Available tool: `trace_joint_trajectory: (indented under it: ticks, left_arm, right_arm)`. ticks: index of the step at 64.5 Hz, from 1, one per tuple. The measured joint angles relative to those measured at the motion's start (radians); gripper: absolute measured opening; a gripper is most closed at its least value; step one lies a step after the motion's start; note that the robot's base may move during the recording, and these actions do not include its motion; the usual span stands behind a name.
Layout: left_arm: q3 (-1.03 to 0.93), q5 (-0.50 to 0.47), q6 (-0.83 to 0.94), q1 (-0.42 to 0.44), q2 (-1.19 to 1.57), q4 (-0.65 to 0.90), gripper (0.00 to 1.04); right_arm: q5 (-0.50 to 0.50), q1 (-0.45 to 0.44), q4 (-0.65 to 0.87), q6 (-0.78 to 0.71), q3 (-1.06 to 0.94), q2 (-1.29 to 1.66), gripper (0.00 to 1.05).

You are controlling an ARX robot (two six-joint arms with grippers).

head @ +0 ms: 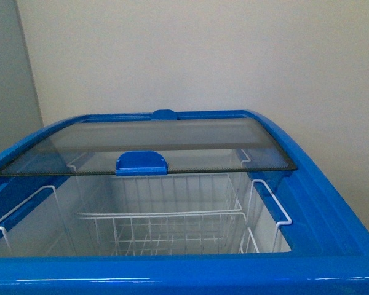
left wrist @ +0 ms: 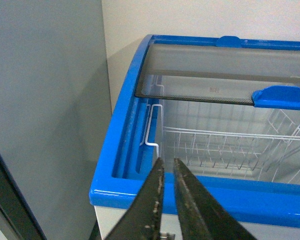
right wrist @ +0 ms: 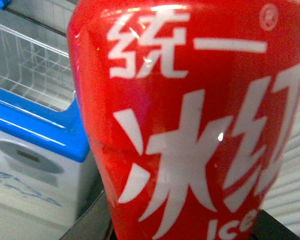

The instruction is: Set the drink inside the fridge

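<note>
The fridge is a white chest cooler with a blue rim. Its glass lid with a blue handle is slid back, so the front half stands open over white wire baskets. My right gripper is shut on the drink; its red label with white lettering fills the right wrist view, beside the fridge's blue front corner. The cap is out of view. My left gripper is shut and empty, just outside the fridge's front rim. Neither arm shows in the front view.
A tall grey cabinet stands close against the fridge's left side. A plain wall runs behind the fridge. White wire hooks hang over the inner side walls.
</note>
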Motion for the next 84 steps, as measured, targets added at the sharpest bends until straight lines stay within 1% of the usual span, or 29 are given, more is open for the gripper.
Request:
trace_joint_trajectory:
  ticks: [1, 2, 6, 8, 11, 14, 19, 24, 27, 29, 37, 42, 50, 61, 77, 82, 84]
  left_arm:
    - [-0.003, 0.000, 0.000, 0.000, -0.004, 0.000, 0.03]
    - [-0.007, 0.000, -0.002, 0.000, -0.008, 0.000, 0.02]
    - [-0.024, 0.001, 0.003, 0.000, -0.026, 0.000, 0.03]
    - [-0.037, 0.002, 0.003, -0.001, -0.040, 0.000, 0.03]
    - [-0.053, 0.001, 0.003, -0.001, -0.058, 0.000, 0.03]
    - [-0.068, 0.000, 0.003, -0.001, -0.076, -0.001, 0.03]
    - [-0.085, 0.001, 0.003, -0.001, -0.103, -0.008, 0.03]
    - [-0.099, 0.001, 0.003, -0.001, -0.127, -0.016, 0.03]
    - [-0.108, 0.001, 0.003, -0.001, -0.143, -0.024, 0.03]
    - [-0.116, 0.001, 0.003, -0.001, -0.156, -0.030, 0.03]
    - [-0.131, 0.001, 0.003, -0.001, -0.188, -0.047, 0.03]
    - [-0.140, 0.001, 0.003, -0.001, -0.210, -0.061, 0.03]
    - [-0.150, 0.001, 0.003, -0.001, -0.239, -0.079, 0.03]
    - [-0.166, 0.001, 0.003, -0.001, -0.279, -0.090, 0.03]
    - [-0.184, 0.001, 0.004, -0.001, -0.335, -0.124, 0.03]
    - [-0.184, 0.001, 0.004, -0.001, -0.435, -0.259, 0.03]
    - [-0.184, 0.001, 0.004, -0.001, -0.470, -0.287, 0.03]
  right_arm:
    - [0.006, 0.010, 0.013, -0.044, 0.013, 0.024, 0.36]
    - [0.006, 0.015, 0.020, -0.053, 0.019, 0.037, 0.36]
    - [0.002, 0.049, 0.052, -0.153, 0.051, 0.101, 0.36]
    - [-0.002, 0.081, 0.064, -0.247, 0.083, 0.154, 0.36]
    - [-0.001, 0.115, 0.068, -0.331, 0.120, 0.208, 0.36]
    - [0.003, 0.173, 0.073, -0.448, 0.174, 0.299, 0.36]
    - [0.022, 0.248, 0.070, -0.593, 0.234, 0.418, 0.36]
    - [0.042, 0.301, 0.068, -0.673, 0.276, 0.497, 0.36]
    - [0.071, 0.351, 0.073, -0.718, 0.319, 0.574, 0.36]
    - [0.087, 0.383, 0.084, -0.728, 0.348, 0.626, 0.36]
    - [0.117, 0.462, 0.129, -0.727, 0.418, 0.760, 0.36]
    - [0.129, 0.502, 0.169, -0.706, 0.447, 0.835, 0.36]
    - [0.146, 0.539, 0.229, -0.695, 0.468, 0.930, 0.36]
    - [0.164, 0.565, 0.289, -0.674, 0.501, 1.047, 0.36]
    - [0.180, 0.562, 0.323, -0.662, 0.548, 1.166, 0.36]
    - [0.191, 0.555, 0.340, -0.666, 0.566, 1.194, 0.36]
    - [0.195, 0.550, 0.356, -0.669, 0.575, 1.208, 0.36]
